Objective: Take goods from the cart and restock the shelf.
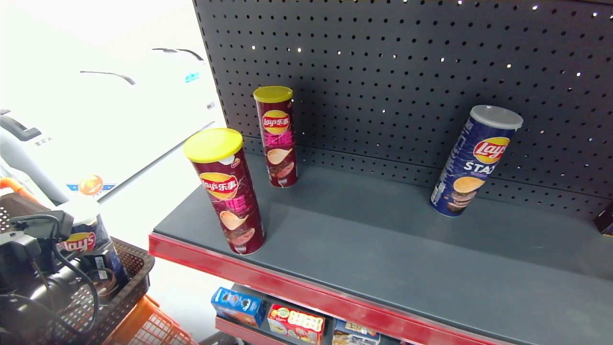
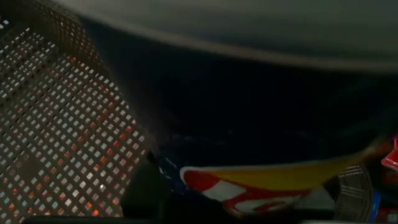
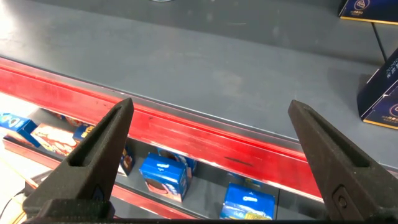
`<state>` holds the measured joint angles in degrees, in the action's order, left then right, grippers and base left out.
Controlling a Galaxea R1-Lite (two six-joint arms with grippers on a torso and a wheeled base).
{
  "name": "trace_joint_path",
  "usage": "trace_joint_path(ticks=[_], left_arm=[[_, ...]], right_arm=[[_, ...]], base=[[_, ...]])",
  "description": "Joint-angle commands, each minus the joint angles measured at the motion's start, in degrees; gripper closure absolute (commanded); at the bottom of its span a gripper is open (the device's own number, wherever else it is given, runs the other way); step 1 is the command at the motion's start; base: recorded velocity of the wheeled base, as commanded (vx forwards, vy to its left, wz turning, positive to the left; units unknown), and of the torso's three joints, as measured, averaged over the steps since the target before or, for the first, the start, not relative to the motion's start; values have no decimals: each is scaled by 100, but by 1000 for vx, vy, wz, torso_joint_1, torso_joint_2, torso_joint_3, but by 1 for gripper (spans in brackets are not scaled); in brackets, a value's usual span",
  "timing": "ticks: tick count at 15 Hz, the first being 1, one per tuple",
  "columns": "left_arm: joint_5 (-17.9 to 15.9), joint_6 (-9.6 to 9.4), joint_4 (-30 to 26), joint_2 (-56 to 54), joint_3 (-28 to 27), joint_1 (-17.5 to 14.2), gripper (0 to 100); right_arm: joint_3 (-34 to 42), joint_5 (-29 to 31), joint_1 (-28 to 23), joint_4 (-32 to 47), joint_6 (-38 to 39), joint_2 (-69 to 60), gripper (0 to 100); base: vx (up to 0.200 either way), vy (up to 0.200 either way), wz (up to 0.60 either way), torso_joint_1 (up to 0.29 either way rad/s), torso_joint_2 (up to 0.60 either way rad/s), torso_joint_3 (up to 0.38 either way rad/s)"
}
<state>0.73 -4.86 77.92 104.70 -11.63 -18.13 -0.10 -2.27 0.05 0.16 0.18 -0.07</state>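
A blue chip can point(image 1: 84, 235) with a white lid stands in the brown mesh basket point(image 1: 131, 268) of the cart at the lower left. My left arm's wrist point(image 1: 33, 254) is down in the basket, close against it. The left wrist view has the can's dark side point(image 2: 261, 124) pressed near the lens, with basket mesh point(image 2: 62, 143) beside it. On the grey shelf point(image 1: 383, 258) stand two maroon cans with yellow lids point(image 1: 225, 191) point(image 1: 278, 136). A blue can point(image 1: 471, 163) stands in front of the pegboard. My right gripper point(image 3: 211, 155) is open and empty above the shelf's red front edge point(image 3: 205, 134).
An orange cart frame point(image 1: 153, 326) sits under the basket. Boxed goods point(image 1: 239, 304) point(image 3: 165, 174) fill the lower shelf. Dark blue boxes point(image 3: 379, 99) stand at the shelf's right end. Bare shelf lies between the maroon cans and the blue can.
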Motion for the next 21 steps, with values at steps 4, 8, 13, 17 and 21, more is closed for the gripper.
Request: trace_joint_path(ticks=[4,8,13,17,21], left_arm=[[-12,-32,-58,-521,-173,204,100],[-91,-32,-1209,-1383,-841,459,100],[-442,-41,-3037,-2666,-1289,697,100],[-557,-182,-3301,-3290,-1368,1083,100],[-565,-226,-3319,-3554,-1465,1215,100]], right_arm=[[1,-2,4,2,-1,7,0],[1,-2,4,2,-1,7,0],[1,-2,4,2,-1,7,0],[1,-2,4,2,-1,7,0],[1,-2,4,2,-1,7,0]], base=[[0,0,0,0,0,0],[0,0,0,0,0,0],[0,0,0,0,0,0],[0,0,0,0,0,0],[0,0,0,0,0,0]])
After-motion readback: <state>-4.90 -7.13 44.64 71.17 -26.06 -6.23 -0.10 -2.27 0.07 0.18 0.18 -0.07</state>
